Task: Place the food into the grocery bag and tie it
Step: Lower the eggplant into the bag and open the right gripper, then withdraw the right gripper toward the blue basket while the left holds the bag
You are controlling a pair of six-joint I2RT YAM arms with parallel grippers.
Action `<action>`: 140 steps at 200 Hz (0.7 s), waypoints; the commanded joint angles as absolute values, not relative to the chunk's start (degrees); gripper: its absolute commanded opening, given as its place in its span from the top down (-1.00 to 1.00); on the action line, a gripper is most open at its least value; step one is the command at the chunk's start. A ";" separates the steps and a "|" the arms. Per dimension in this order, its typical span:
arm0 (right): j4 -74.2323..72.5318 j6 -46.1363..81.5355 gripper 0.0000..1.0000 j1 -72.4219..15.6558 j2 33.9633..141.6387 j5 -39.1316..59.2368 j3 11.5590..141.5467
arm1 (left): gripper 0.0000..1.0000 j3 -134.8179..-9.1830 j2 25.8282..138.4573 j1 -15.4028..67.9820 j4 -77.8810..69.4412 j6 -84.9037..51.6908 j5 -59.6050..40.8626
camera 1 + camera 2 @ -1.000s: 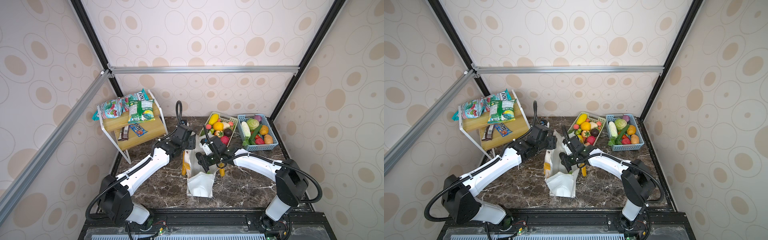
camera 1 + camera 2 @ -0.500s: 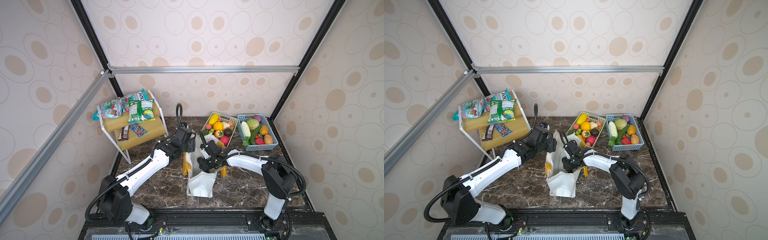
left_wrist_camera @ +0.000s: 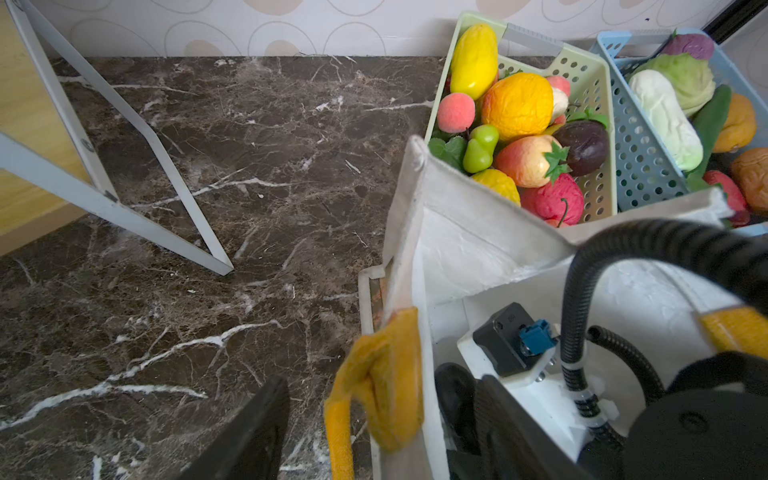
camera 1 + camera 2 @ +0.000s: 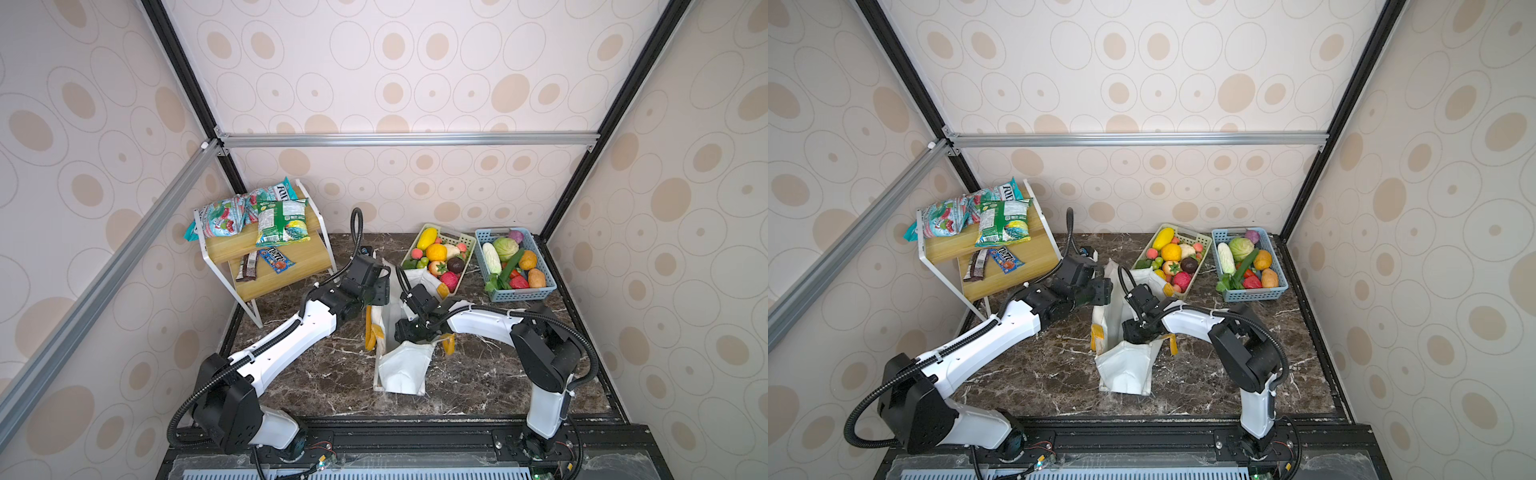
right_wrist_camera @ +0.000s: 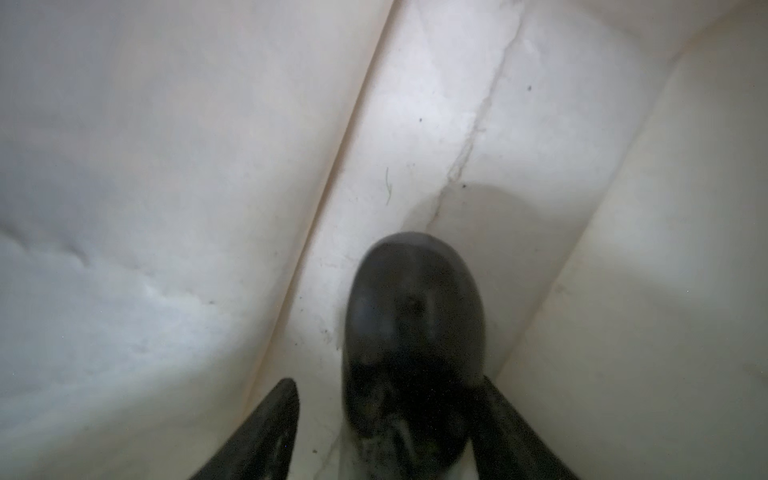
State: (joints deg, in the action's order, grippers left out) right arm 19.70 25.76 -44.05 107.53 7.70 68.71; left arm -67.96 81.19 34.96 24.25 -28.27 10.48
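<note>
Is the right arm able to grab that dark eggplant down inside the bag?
Probably yes. The eggplant sits right inside the open right claw, down in the grocery bag, and nothing seems to block it.

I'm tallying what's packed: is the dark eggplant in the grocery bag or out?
In. The right wrist view shows the eggplant with the white inner walls of the grocery bag all around it.

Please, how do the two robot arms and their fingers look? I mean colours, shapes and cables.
Both arms match: the left arm and the right arm have smooth white link shells between bulky black joint housings. A black ribbed hose runs along each, fastened with white cable ties. The fingers are black, flat, tapering. A blue plug sits on the right wrist's black box.
</note>
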 commanded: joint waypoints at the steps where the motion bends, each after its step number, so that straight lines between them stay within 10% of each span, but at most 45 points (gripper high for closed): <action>1: 21.87 26.63 -0.42 -44.25 104.38 6.90 68.76 | -0.42 -68.36 79.66 34.52 24.93 -28.83 11.34; 140: 28.18 20.79 -0.64 -37.51 83.99 18.55 74.29 | -0.42 -70.51 80.18 34.46 25.47 -29.29 12.74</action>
State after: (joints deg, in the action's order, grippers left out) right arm 26.87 22.15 -40.29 87.74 13.93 72.23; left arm -67.96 81.10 34.96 24.53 -28.69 11.25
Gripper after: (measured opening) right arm 0.818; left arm 0.711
